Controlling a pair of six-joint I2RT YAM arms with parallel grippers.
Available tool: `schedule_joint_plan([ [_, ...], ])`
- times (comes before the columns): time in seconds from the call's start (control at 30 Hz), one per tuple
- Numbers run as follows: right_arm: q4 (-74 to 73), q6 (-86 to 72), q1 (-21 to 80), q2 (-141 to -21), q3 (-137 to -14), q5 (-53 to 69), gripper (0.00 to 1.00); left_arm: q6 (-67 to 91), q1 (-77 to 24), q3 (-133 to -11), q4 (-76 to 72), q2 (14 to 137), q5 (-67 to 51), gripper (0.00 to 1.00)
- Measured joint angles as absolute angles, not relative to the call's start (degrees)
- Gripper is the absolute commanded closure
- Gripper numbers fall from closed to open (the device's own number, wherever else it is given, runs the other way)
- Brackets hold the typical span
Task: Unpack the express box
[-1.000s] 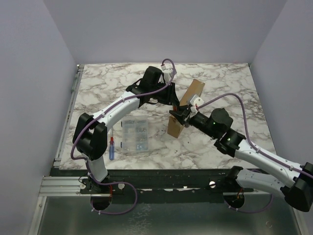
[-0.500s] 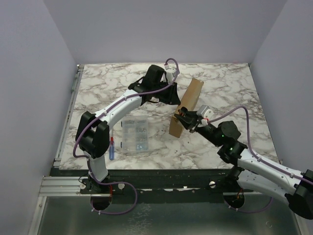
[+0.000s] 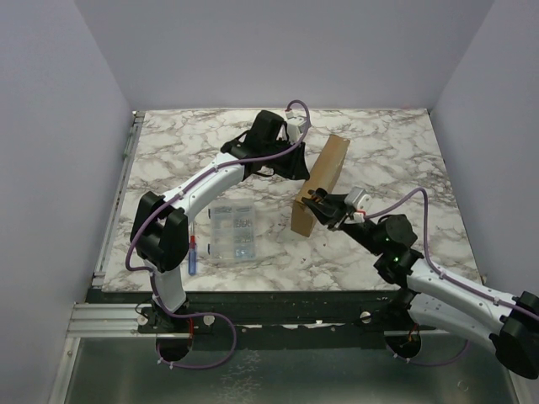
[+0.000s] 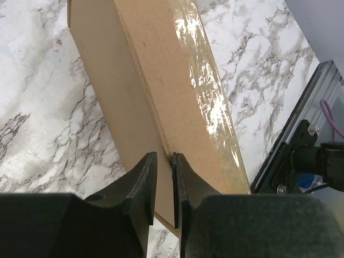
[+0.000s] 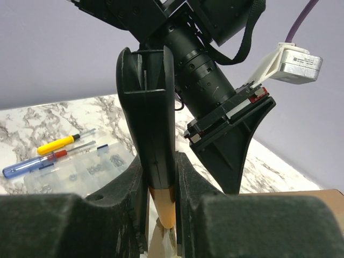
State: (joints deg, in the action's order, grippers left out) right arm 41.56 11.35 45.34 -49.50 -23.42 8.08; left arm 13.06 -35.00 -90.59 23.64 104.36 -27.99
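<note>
From above, the express box stands on edge right of table centre, with the left gripper at its left face and the right gripper at its near end. In the left wrist view, the fingers are nearly together, pinching the box's edge. In the right wrist view, the fingers clamp a black-and-orange tool.

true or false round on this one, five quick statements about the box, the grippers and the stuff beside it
1. The box lies flat on the table. False: it stands up on one edge.
2. The right gripper is shut on a black-and-orange tool. True.
3. The screwdrivers lie inside the box. False: they lie on the table beside the case.
4. Clear tape runs along the box. True.
5. The left gripper is wide open, away from the box. False: its fingers are pinched on a box edge.
</note>
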Motion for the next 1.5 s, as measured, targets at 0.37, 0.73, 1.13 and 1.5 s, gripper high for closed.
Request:
schedule_joint_plan([
  [0.37, 45.28, 7.57, 40.73, -49.6, -21.69, 13.91, 0.99, 12.34, -35.03, -91.29, 24.1, 104.71, -27.81, 0.79],
  [0.73, 42.48, 5.3, 38.68, -45.08, -20.01, 14.98, 0.99, 12.34, -35.62, -91.5, 23.66, 105.03, -27.86, 0.68],
  [1.13, 44.8, 1.54, 38.15, -46.22, -19.62, 13.52, 0.99, 15.18, -30.41, -74.19, 21.61, 87.33, -15.4, 0.09],
  [1.5, 41.21, 0.49, 38.17, -48.03, -22.74, 10.96, 0.99, 21.17, -40.6, -25.54, -15.51, 50.35, -4.36, 0.01],
])
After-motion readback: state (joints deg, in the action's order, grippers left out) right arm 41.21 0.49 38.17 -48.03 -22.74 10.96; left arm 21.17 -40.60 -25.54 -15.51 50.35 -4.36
